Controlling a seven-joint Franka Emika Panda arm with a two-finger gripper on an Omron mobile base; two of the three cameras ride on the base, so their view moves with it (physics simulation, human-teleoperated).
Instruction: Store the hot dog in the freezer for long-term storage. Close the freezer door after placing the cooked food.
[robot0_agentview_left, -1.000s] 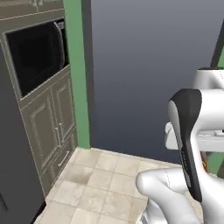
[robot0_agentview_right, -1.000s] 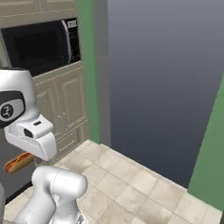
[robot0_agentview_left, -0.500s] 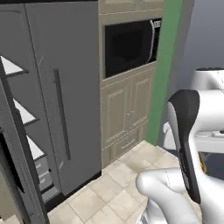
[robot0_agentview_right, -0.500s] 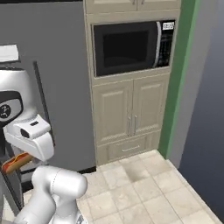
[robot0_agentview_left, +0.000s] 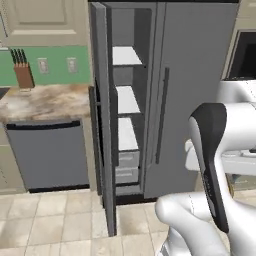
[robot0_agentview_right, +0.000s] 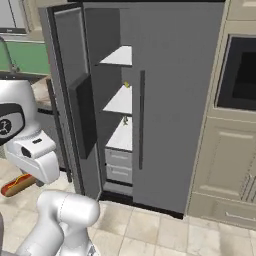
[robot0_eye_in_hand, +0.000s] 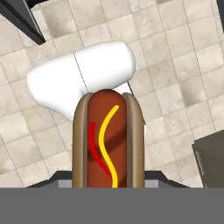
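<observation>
Rose as a folded white arm from the lower right of the left base view and from the lower left of the right base view, elbow high, hand tucked low beside the body and aimed down at the tiled floor (robot0_eye_in_hand: 183, 65). Held the gripper (robot0_eye_in_hand: 108, 186) clamped on the hot dog (robot0_eye_in_hand: 108, 140), which filled the lower centre of the hand view, its near end between the fingers at the bottom edge, its far end reaching up toward the middle of the frame; red and yellow stripes ran along the sausage between the two tan sides of the bun. Showed the same hot dog (robot0_agentview_right: 17, 184) at the lower left of the right base view, just under the white hand and level with the floor tiles behind it, well apart from the freezer (robot0_agentview_right: 119, 115). Stood open at the centre of both base views, with white shelves (robot0_agentview_left: 126, 99) stacked in the upper half and grey drawers (robot0_agentview_right: 119, 165) below. Swung outward on the left side, the freezer door (robot0_agentview_left: 105, 100) seen nearly edge-on in the left base view, its dark panel (robot0_agentview_right: 84, 116) facing into the gap in the right base view. Sat tiny on the middle shelf, a small yellow food item (robot0_agentview_right: 126, 85). Remained shut to the right, the plain fridge door (robot0_agentview_left: 192, 75) with its long vertical handle.
</observation>
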